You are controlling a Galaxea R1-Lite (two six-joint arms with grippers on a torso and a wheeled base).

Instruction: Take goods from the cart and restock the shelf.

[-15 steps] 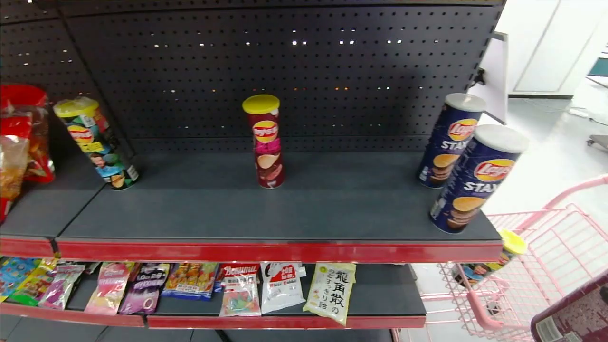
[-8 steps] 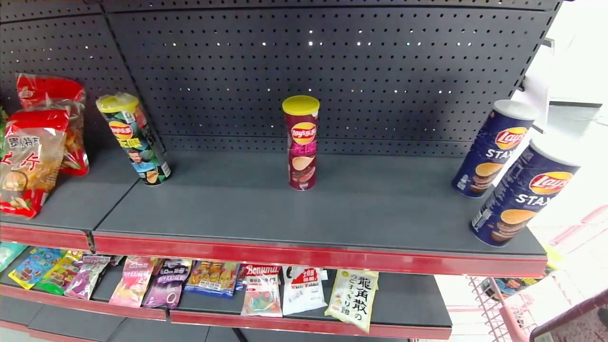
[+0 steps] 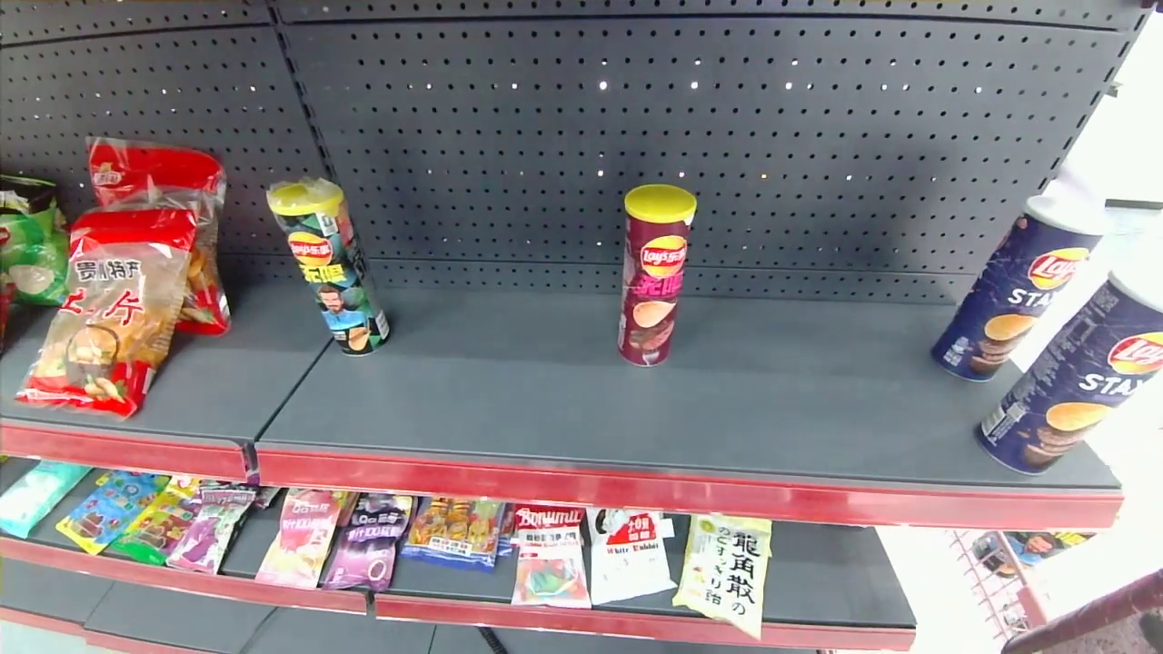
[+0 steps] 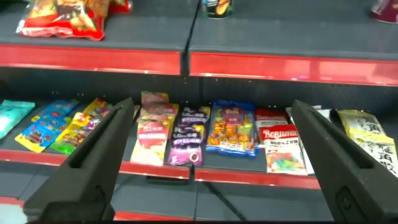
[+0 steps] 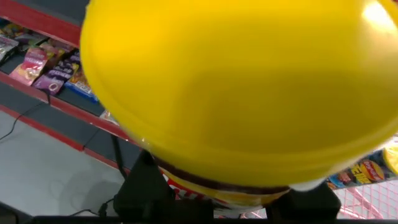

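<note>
My right gripper (image 5: 224, 200) is shut on a chip can with a yellow lid (image 5: 249, 81), which is close to the right wrist camera. The can's maroon body (image 3: 1086, 622) shows at the head view's lower right corner, below and in front of the shelf (image 3: 636, 409). On the shelf stand a green can (image 3: 329, 268), a maroon can (image 3: 652, 272) and two blue cans (image 3: 1013, 291), (image 3: 1072, 386). My left gripper (image 4: 211, 168) is open and holds nothing, facing the lower shelf's snack packets (image 4: 186, 134). The pink cart (image 3: 999, 581) holds another can (image 3: 1027, 548).
Red snack bags (image 3: 118, 300) lie on the upper shelf at the left. The lower shelf (image 3: 627, 622) carries a row of several packets. Bare shelf board lies between the green and maroon cans and between the maroon and blue cans.
The head camera has turned left, so the whole picture has shifted right and more bags show at the left. Less of the held can and cart shows at the lower right.
</note>
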